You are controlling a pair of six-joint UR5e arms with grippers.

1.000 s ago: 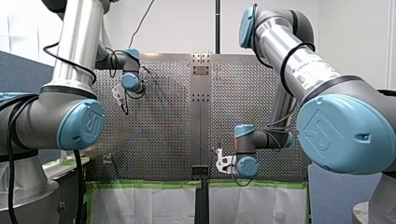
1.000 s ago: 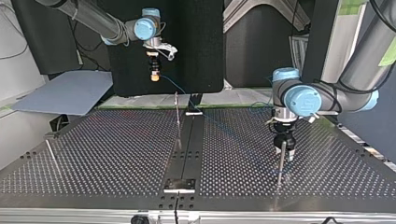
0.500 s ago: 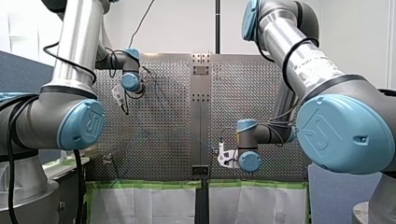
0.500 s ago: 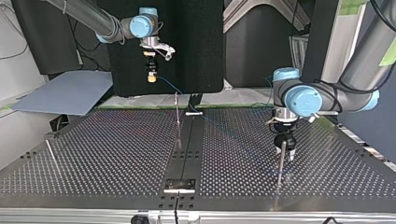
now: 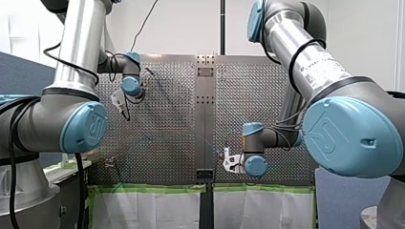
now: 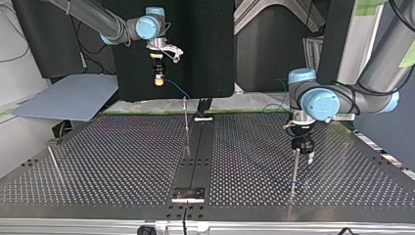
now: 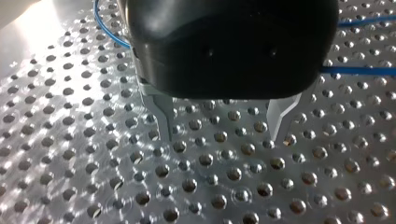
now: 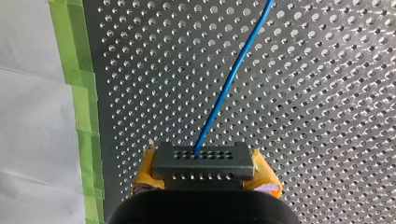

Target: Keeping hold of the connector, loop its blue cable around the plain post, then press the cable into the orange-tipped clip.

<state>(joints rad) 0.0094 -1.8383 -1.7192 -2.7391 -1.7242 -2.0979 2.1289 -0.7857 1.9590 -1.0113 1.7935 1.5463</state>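
Observation:
My right gripper (image 8: 204,164) has its yellow pads shut on a dark grey connector (image 8: 203,160). A blue cable (image 8: 229,77) leaves the connector and runs ahead over the perforated plate. In the top view this gripper (image 6: 158,80) hangs high at the left, and the cable (image 6: 182,93) drops toward the plate's far middle. My left gripper (image 7: 222,126) is open just above the plate, nothing between its metal fingers (image 7: 163,116), and cable (image 7: 359,70) lies behind it. In the top view it (image 6: 304,152) hovers close behind a thin upright post (image 6: 294,169).
A second thin post (image 6: 186,122) stands by the plate's centre strip (image 6: 195,161), and a third (image 6: 54,161) near the top view's left edge. Green tape (image 8: 84,107) borders the plate (image 6: 122,166) on the arms' side. I cannot make out an orange tip.
My left gripper has lifted a little and drifted toward the top view's right. My right gripper, still holding the connector, has shifted slightly toward the top view's left.

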